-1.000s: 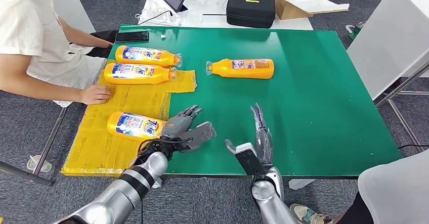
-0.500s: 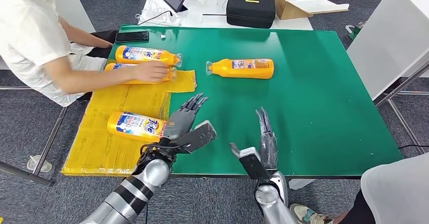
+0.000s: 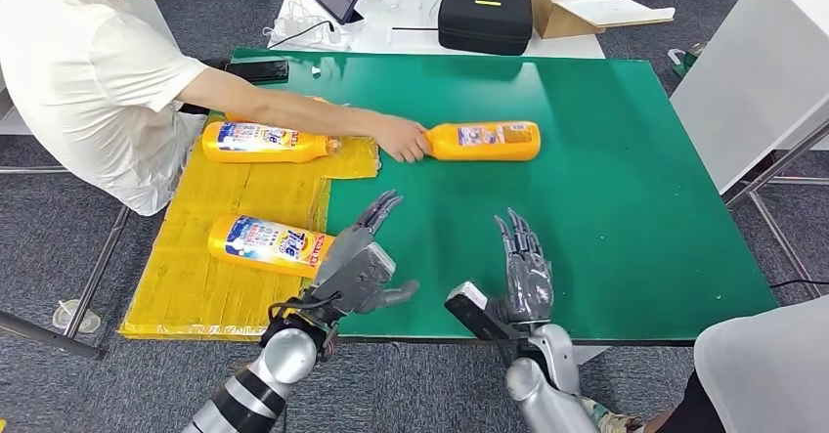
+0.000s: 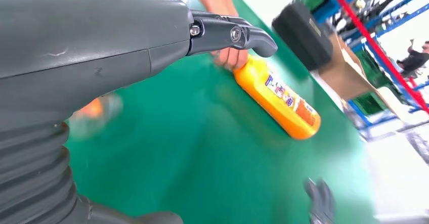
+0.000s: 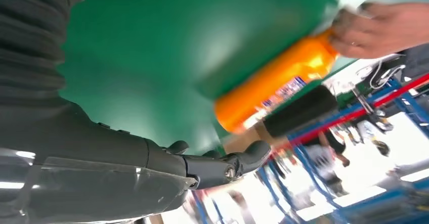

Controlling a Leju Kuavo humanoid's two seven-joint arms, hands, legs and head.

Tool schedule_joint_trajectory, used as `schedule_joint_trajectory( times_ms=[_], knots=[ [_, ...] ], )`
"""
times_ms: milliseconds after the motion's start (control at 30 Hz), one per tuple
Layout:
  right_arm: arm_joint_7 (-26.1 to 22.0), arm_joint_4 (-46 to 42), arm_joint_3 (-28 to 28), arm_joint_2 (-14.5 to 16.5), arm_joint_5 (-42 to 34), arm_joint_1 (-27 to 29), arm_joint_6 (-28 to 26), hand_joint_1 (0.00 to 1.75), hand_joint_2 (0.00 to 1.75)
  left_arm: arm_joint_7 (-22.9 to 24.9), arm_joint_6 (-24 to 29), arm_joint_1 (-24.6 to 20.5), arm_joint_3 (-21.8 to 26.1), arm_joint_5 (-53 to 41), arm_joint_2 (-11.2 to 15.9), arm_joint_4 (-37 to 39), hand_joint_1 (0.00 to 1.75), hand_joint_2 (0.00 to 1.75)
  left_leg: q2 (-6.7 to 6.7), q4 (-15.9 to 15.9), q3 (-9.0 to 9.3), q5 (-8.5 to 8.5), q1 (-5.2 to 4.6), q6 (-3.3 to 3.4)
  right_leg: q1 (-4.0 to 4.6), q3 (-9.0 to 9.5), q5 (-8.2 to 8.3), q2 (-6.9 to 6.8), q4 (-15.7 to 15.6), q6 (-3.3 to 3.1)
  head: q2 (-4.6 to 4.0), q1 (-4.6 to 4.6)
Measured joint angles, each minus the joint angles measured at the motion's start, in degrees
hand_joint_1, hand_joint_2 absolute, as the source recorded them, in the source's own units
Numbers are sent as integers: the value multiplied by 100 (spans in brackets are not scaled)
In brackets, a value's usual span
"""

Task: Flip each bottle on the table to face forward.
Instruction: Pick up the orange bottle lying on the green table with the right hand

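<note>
The green surface (image 3: pixel 606 189) carries a yellow mat (image 3: pixel 254 198) on its left part, with three orange bottles lying there: two (image 3: pixel 262 143) far, one (image 3: pixel 271 242) near. A fourth bottle (image 3: pixel 486 141) lies on bare green, a person's hand (image 3: pixel 404 141) at its cap end. The left wrist view shows its label (image 4: pixel 280 91) close. The left hand (image 3: pixel 360 257) and right hand (image 3: pixel 523 275) hover at the near edge, fingers spread, holding nothing.

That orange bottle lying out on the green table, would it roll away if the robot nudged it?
Probably. The orange bottle lies on its side on the smooth green table, so a sideways push would likely roll it. It looks like stiff plastic, so it should keep its shape when gripped, though its glossy surface may be slippery. A person's hand holds its cap end.
</note>
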Motion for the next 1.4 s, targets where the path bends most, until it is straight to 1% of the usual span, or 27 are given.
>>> schedule_joint_trajectory(
  times_ms=[100, 233, 333, 467, 600, 833, 933, 1100, 1200, 1400],
  knots=[
    [-2, 234, -159, -281, 377, -136, -128, 0, 175, -111, 280, 225, 4, 197, -43, -190, 0, 175, -1, 1, -1, -1, -7, 1, -4, 0, 0, -1, 0, 0, 0, 1],
    [216, 410, -301, -591, 768, -226, -58, 0, 175, -143, 773, 453, -17, 13, -60, -454, 0, 175, -1, 1, -1, -2, -13, 2, -4, -1, 0, -1, -1, 1, 0, 1],
    [396, 523, -334, -763, 979, -282, 117, 0, 175, -112, 851, 567, -47, -15, -65, -579, 0, 175, 0, 1, -1, -2, -12, 2, -3, -2, 0, -1, 0, 1, 0, 1],
    [608, 666, -329, -915, 1203, -360, 301, 0, 175, -40, 757, 670, -74, 180, -98, -657, 0, 175, 1, 0, -1, -2, -11, 2, -3, -2, 0, -1, 1, 1, 0, 1],
    [706, 764, -300, -985, 1318, -476, 397, 0, 175, -1, 665, 695, -89, 291, -140, -669, 0, 175, 0, 1, -1, -1, -12, 3, -3, -1, 0, -1, 1, 1, 0, 1],
    [794, 885, -216, -1036, 1423, -639, 500, 0, 175, 38, 704, 698, -99, 304, -168, -669, 0, 175, 1, 1, -2, -1, -12, 3, -4, -2, 0, 0, 1, 1, 0, 1],
    [909, 984, -106, -1044, 1499, -847, 695, 0, 175, 87, 765, 667, -136, 294, -193, -659, 0, 175, 2, 1, -2, -1, -12, 3, -3, -3, 0, 0, 2, 1, 1, 1],
    [1065, 1353, 70, -1045, 1594, -1370, 963, 0, 175, 122, 734, 581, -187, 297, -249, -594, 0, 175, 1, 1, 0, 3, -12, 3, -3, -2, 1, -1, 3, 1, 1, 1],
    [1083, 1527, 139, -1045, 1613, -1569, 997, 0, 175, 123, 728, 555, -201, 306, -270, -557, 0, 175, 0, 1, 0, 4, -12, 3, -4, -2, 1, -1, 4, 1, 0, -2],
    [1088, 1756, 226, -1045, 1631, -1730, 993, 0, 175, 123, 706, 529, -225, 339, -271, -526, 0, 175, 0, 2, -3, 3, -12, 3, -3, -4, 1, -1, 4, 1, 0, -1]
  ],
)
